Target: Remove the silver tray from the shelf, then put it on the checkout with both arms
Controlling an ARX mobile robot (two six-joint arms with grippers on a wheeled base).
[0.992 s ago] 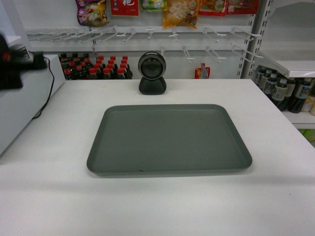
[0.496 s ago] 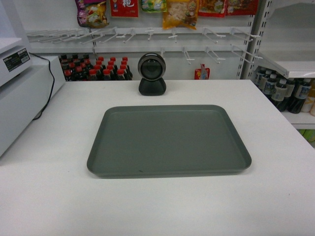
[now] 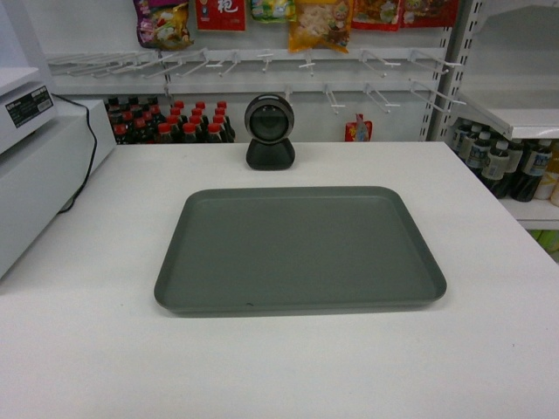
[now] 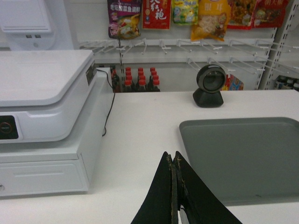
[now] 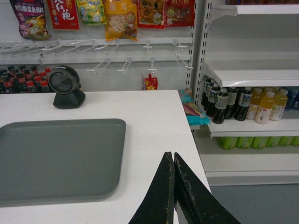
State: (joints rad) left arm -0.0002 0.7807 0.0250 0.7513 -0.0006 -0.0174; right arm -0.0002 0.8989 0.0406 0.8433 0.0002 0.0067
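Nothing moved; scanner (image 3: 269,131) behind silver tray (image 3: 300,249).

The silver tray (image 3: 300,249) lies on the tabletop (image 3: 489,349), the scanner (image 3: 270,131) behind it, the cash register (image 3: 35,170) left.

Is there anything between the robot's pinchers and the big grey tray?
Nothing visible. The silver tray lies flat on the checkout. The left gripper and right gripper are both shut, with only bare counter between each and the tray.
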